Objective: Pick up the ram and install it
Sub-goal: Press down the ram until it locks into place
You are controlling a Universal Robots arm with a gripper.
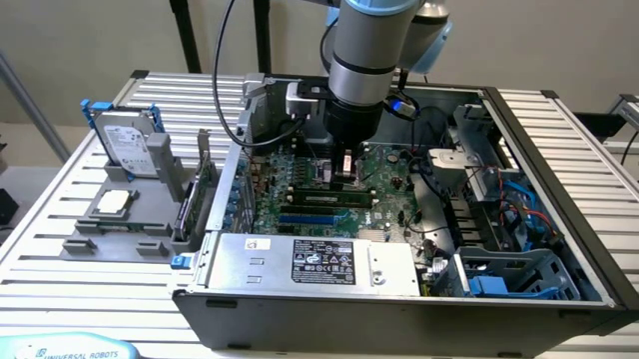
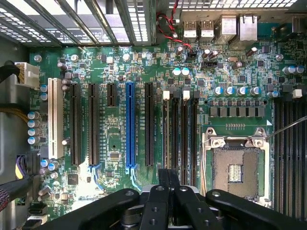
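Observation:
The ram [image 1: 325, 199], a narrow green stick with dark chips, stands edge-up in a black slot of the motherboard [image 1: 384, 161] inside the open computer case. My gripper [image 1: 345, 173] hangs just above and behind the stick, toward its end on the exterior view's right; I cannot tell whether it touches. In the wrist view the gripper [image 2: 168, 178] is shut, its black fingertips [image 2: 163, 179] pressed together with nothing visible between them. They line up with the black slots with white clips [image 2: 184, 129], next to the open processor socket [image 2: 235, 165].
A silver power supply [image 1: 319, 262] fills the case's near side. Cables [image 1: 439, 187] and a drive cage [image 1: 509, 277] sit at the exterior view's right. Outside the case, a grey holder [image 1: 90, 232] carries a hard drive [image 1: 128, 142], a square chip [image 1: 113, 200] and an upright green card [image 1: 205, 187].

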